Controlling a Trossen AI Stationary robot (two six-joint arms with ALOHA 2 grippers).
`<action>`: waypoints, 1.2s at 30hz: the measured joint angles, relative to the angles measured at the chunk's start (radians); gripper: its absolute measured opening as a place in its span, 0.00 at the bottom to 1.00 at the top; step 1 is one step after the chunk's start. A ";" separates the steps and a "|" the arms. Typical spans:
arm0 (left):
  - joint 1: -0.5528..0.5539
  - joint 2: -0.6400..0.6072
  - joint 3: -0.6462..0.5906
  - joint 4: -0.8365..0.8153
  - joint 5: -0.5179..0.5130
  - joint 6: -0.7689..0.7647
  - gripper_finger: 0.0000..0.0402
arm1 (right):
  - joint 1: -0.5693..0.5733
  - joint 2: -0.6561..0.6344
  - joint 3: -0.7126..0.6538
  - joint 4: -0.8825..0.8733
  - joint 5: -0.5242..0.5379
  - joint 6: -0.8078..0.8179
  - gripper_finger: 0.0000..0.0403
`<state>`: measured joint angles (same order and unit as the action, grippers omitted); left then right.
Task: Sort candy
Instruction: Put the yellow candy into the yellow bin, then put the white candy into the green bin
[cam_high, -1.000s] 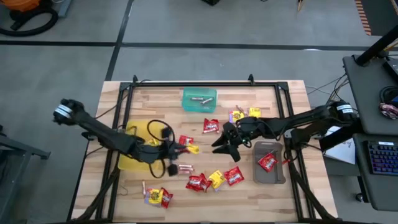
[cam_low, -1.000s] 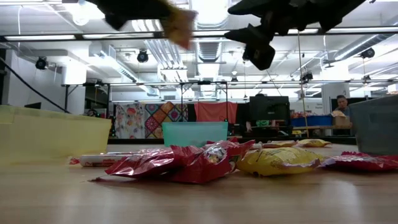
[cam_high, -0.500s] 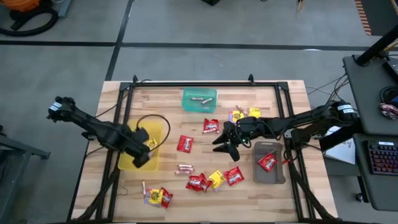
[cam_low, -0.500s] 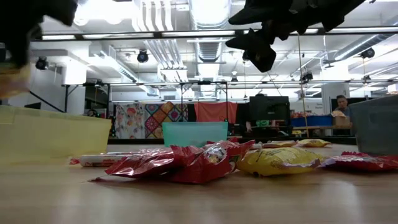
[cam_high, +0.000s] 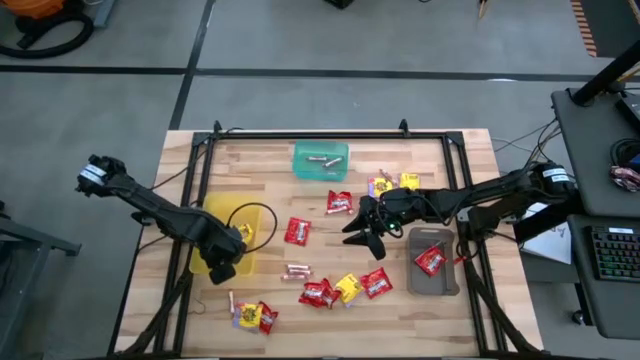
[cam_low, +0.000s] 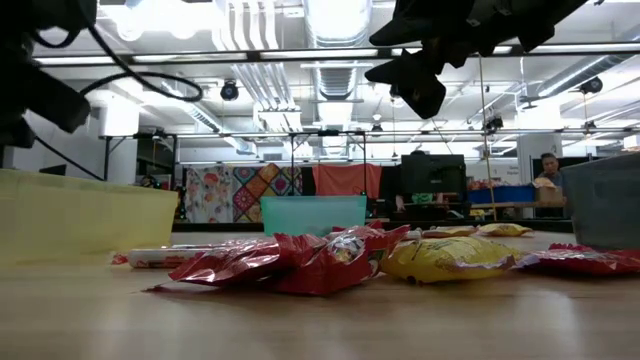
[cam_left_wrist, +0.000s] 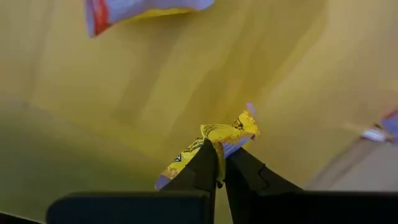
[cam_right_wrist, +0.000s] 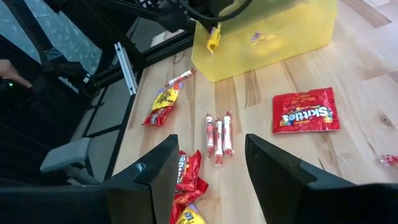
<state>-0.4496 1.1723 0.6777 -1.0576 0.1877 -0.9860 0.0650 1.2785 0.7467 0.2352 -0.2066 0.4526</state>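
Observation:
My left gripper (cam_high: 232, 242) points down over the yellow tray (cam_high: 212, 262), shut on a yellow candy packet (cam_left_wrist: 211, 146), which also shows in the right wrist view (cam_right_wrist: 213, 37). Another yellow packet (cam_left_wrist: 143, 9) lies on the tray's floor. My right gripper (cam_high: 358, 228) hovers open above the table's middle, holding nothing. Loose candy lies flat on the table: red packets (cam_high: 297, 231) (cam_high: 318, 293), a yellow packet (cam_high: 347, 288) and small rolls (cam_high: 297, 270). My left gripper pinches the yellow packet near its middle (cam_left_wrist: 216, 154) between its two fingertips. The fingers come from above, pointing down. The packet sticks out on both sides of the fingers and hangs clear over the yellow tray's floor.
A green tray (cam_high: 321, 161) with rolls stands at the far middle. A grey tray (cam_high: 432, 262) holding a red packet stands at the right. More candy lies near the front left (cam_high: 252, 316) and at the far right (cam_high: 392, 183). A black frame borders the table.
My left gripper has carried the yellow packet from the table's middle toward the left edge, to above the yellow tray. It has sunk and tipped from nearly level to pointing down. The packet stays in its fingers.

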 joint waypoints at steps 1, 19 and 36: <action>0.000 0.001 -0.003 0.004 -0.011 -0.002 0.02 | 0.000 0.000 0.000 0.000 0.000 0.000 0.44; -0.001 0.004 0.075 -0.041 -0.135 0.010 0.25 | 0.000 0.000 0.000 -0.001 0.012 0.011 0.44; 0.034 0.004 0.159 0.748 -0.617 0.825 0.21 | -0.062 0.001 0.096 -0.609 0.420 0.049 0.44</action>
<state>-0.4160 1.1763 0.8363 -0.3094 -0.4293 -0.1607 0.0030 1.2797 0.8423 -0.3743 0.2131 0.5014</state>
